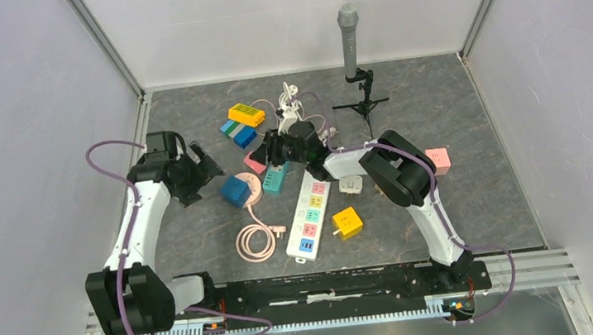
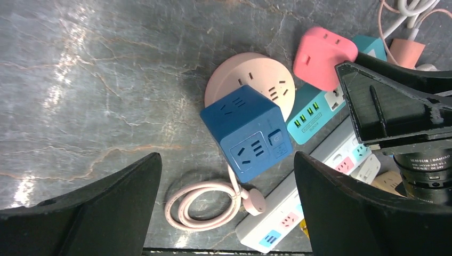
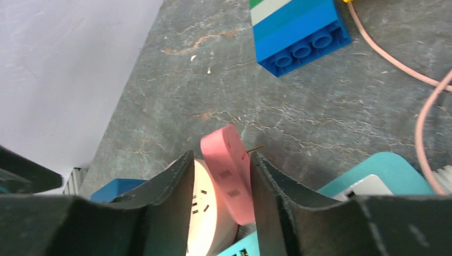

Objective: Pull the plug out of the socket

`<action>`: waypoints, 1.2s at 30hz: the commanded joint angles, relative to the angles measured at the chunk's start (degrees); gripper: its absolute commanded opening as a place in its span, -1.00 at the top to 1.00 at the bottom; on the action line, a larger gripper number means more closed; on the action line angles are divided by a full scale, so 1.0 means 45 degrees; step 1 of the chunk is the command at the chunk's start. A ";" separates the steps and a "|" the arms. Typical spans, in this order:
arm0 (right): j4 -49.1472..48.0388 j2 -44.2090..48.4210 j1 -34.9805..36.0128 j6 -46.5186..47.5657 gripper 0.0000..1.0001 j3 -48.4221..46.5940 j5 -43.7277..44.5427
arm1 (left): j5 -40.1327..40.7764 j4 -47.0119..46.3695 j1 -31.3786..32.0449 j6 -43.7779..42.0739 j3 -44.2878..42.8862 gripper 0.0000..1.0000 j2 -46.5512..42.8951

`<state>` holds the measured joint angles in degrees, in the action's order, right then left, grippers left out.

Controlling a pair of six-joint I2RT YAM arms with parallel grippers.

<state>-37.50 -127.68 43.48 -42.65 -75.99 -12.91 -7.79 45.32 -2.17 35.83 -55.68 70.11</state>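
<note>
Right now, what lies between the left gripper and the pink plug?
The blue cube socket, with the round pink socket behind it, lies between the left gripper and the pink plug. The left wrist view shows this best.

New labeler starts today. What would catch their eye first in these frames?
The right gripper is opening around a pink plug with one bare prong showing, beside the round pink socket at mid-table. The left gripper hangs open over a blue cube socket. A microphone on a tripod stands at the back.
</note>
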 commanded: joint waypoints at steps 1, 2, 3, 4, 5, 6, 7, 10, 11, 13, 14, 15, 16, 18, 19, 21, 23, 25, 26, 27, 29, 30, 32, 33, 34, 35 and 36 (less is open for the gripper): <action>0.0573 0.0103 -0.0034 0.0456 0.00 -0.0330 0.0665 | 0.1013 0.0155 -0.0056 -0.0789 -0.0634 -1.00 -0.0627; 0.0583 0.0147 -0.0071 0.0459 -0.04 -0.0311 0.0645 | 0.0929 0.0146 -0.0063 -0.0802 -0.0634 -1.00 -0.0582; 0.0602 0.0229 -0.0102 0.0458 -0.07 -0.0274 0.0625 | 0.0738 0.0115 -0.0064 -0.0843 -0.0634 -1.00 -0.0496; 0.0551 0.0345 -0.0128 0.0487 -0.09 -0.0250 0.0587 | 0.0451 0.0124 -0.0051 -0.0851 -0.0634 -1.00 -0.0382; 0.0540 0.0450 -0.0146 0.0586 -0.10 -0.0201 0.0578 | 0.0084 0.0078 -0.0062 -0.0890 -0.0620 -1.00 -0.0205; 0.0554 0.0626 -0.0162 0.0720 -0.12 -0.0135 0.0584 | -0.0428 -0.0013 -0.0053 -0.0909 -0.0582 -1.00 -0.0089; 0.0605 0.0783 -0.0171 0.0926 -0.14 -0.0090 0.0597 | -0.0917 -0.0212 -0.0058 -0.0912 -0.0507 -0.99 0.0037; 0.0637 0.1520 -0.0191 0.1513 -0.26 0.0316 0.0735 | -0.1913 -0.0727 0.0030 -0.0806 -0.0232 -0.92 0.0208; 0.0666 0.1823 -0.0200 0.1718 -0.32 0.0477 0.0809 | -0.1879 -0.0804 0.0123 -0.0814 -0.0186 -0.92 0.0239; 0.0871 0.2265 -0.0203 0.2119 -0.39 0.0780 0.0936 | -0.1488 -0.0895 0.0325 -0.0764 -0.0072 -0.93 0.0315; 0.0936 0.2456 -0.0192 0.2278 -0.40 0.0928 0.0946 | -0.1336 -0.0920 0.0317 -0.0715 -0.0035 -0.93 0.0423; 0.0950 0.2646 -0.0192 0.2361 -0.41 0.1100 0.0909 | -0.1119 -0.0912 0.0766 -0.0648 -0.0010 -0.93 0.0560; 0.0950 0.2812 -0.0198 0.2415 -0.41 0.1237 0.0837 | -0.0916 -0.0921 0.0957 -0.0578 0.0010 -0.93 0.0706; 0.0950 0.3083 -0.0162 0.2412 -0.41 0.1508 0.0578 | -0.0586 -0.0916 0.1234 -0.0340 0.0032 -0.93 0.1066; 0.0967 0.3165 -0.0123 0.2433 -0.41 0.1665 0.0420 | -0.0400 -0.0930 0.1374 -0.0218 0.0030 -0.93 0.1268; 0.0998 0.3392 -0.0004 0.2503 -0.37 0.1980 0.0325 | -0.0014 -0.0949 0.1807 0.0047 -0.0009 -0.93 0.1654; 0.1042 0.3576 0.0149 0.2614 -0.35 0.2236 0.0322 | 0.0427 -0.0931 0.2169 0.0372 -0.0029 -0.93 0.2005; 0.1260 0.3597 0.0287 0.2703 -0.35 0.2287 0.0258 | 0.1104 -0.0757 0.2451 0.0808 -0.0009 -0.94 0.2266; 0.1456 0.3560 0.0383 0.2747 -0.34 0.2237 0.0261 | 0.1455 -0.0686 0.2525 0.1038 0.0024 -0.93 0.2368; 0.1653 0.3506 0.0460 0.2833 -0.31 0.2152 0.0268 | 0.1684 -0.0608 0.2581 0.1205 0.0047 -0.92 0.2475; 0.2016 0.3336 0.0645 0.3002 -0.20 0.1922 0.0252 | 0.2055 -0.0600 0.2595 0.1453 0.0136 -0.82 0.2625; 0.2277 0.3217 0.0716 0.3097 -0.11 0.1759 0.0218 | 0.2134 -0.0599 0.2593 0.1506 0.0165 -0.80 0.2690; 0.2749 0.2879 0.0848 0.3250 0.08 0.1338 -0.0057 | 0.2079 -0.0618 0.2594 0.1512 0.0147 -0.72 0.2794; 0.2867 0.2705 0.0881 0.3264 0.12 0.1088 -0.0305 | 0.2031 -0.0629 0.2593 0.1464 0.0119 -0.69 0.2800; 0.2904 0.2505 0.0920 0.3204 0.15 0.0931 -0.0582 | 0.2008 -0.0636 0.2593 0.1401 0.0109 -0.65 0.2787; 0.2856 0.2364 0.0941 0.3100 0.15 0.0856 -0.0793 | 0.2005 -0.0638 0.2593 0.1345 0.0108 -0.62 0.2750; 0.2815 0.2200 0.0988 0.2976 0.15 0.0767 -0.0951 | 0.1954 -0.0688 0.2594 0.1221 0.0142 -0.58 0.2699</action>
<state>-25.52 -115.18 47.29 -29.82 -68.71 -13.15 -3.01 42.70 9.67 40.47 -55.70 81.84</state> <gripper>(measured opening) 0.431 0.840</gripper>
